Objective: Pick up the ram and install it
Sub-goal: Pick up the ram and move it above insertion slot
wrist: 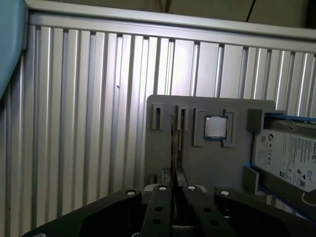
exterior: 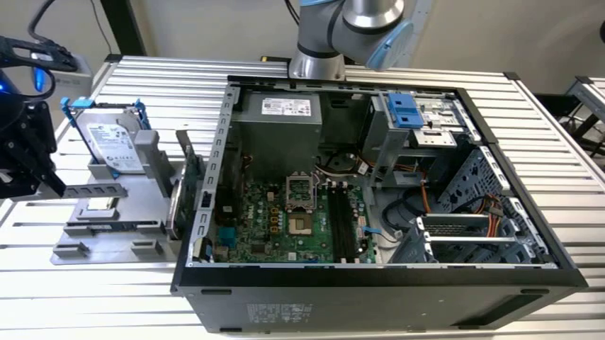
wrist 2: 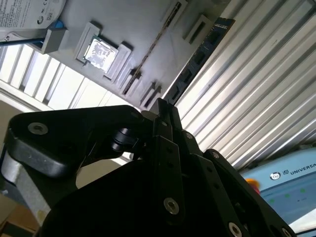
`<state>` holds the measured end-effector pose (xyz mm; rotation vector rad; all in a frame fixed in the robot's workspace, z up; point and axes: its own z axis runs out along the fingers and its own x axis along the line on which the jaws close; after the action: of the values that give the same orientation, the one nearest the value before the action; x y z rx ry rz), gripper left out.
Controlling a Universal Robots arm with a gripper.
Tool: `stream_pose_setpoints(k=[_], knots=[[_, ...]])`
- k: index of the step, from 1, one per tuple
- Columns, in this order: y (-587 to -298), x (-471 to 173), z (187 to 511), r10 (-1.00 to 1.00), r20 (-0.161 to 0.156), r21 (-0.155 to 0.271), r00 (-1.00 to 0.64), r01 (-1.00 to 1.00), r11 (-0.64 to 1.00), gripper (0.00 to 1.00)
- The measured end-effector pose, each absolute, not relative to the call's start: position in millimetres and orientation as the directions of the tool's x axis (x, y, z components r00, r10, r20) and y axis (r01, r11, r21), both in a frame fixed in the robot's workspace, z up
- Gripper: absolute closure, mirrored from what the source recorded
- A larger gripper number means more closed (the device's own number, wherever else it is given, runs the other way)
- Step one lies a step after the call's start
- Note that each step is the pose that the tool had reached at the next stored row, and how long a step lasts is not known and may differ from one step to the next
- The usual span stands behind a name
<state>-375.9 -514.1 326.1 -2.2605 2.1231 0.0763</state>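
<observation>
Hand (wrist: 176, 190) closed, empty, above tray (wrist: 197, 163). Ram (wrist 2: 200, 52) on edge at tray's end, about 4 o'clock from hand in exterior view, long axis 9-to-3.

The ribbed metal counter (exterior: 95, 297) carries an open computer case (exterior: 378, 304) and (at the exterior view's left) a grey parts tray (exterior: 95, 230).
</observation>
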Motion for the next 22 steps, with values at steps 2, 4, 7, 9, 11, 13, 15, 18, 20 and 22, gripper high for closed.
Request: stream_pose_setpoints(k=[2, 4, 7, 9, 11, 13, 15, 18, 20, 22], knots=[[-514.0, -376.0, 328.3, -0.996, -0.065, 0.005, 0.062, -0.998, -0.063, 1.00], [-514.1, -375.9, 330.4, -0.996, -0.067, 0.004, 0.062, -0.998, -0.063, 1.00], [-514.2, -375.9, 333.4, -0.995, -0.072, 0.004, 0.062, -0.998, -0.063, 1.00], [-514.2, -375.9, 335.6, -0.995, -0.075, 0.004, 0.062, -0.998, -0.063, 1.00], [-514.2, -375.9, 337.4, -0.995, -0.078, 0.004, 0.062, -0.998, -0.063, 1.00], [-514.2, -375.9, 339.5, -0.995, -0.080, 0.004, 0.062, -0.998, -0.063, 1.00], [-514.2, -375.9, 341.4, -0.995, -0.084, 0.003, 0.062, -0.998, -0.063, 1.00], [-514.2, -375.9, 344.0, -0.994, -0.087, 0.003, 0.062, -0.998, -0.063, 1.00], [-514.2, -375.9, 345.1, -0.994, -0.089, 0.003, 0.062, -0.998, -0.063, 1.00], [-514.2, -375.9, 346.4, -0.994, -0.091, 0.003, 0.062, -0.998, -0.063, 1.00]])
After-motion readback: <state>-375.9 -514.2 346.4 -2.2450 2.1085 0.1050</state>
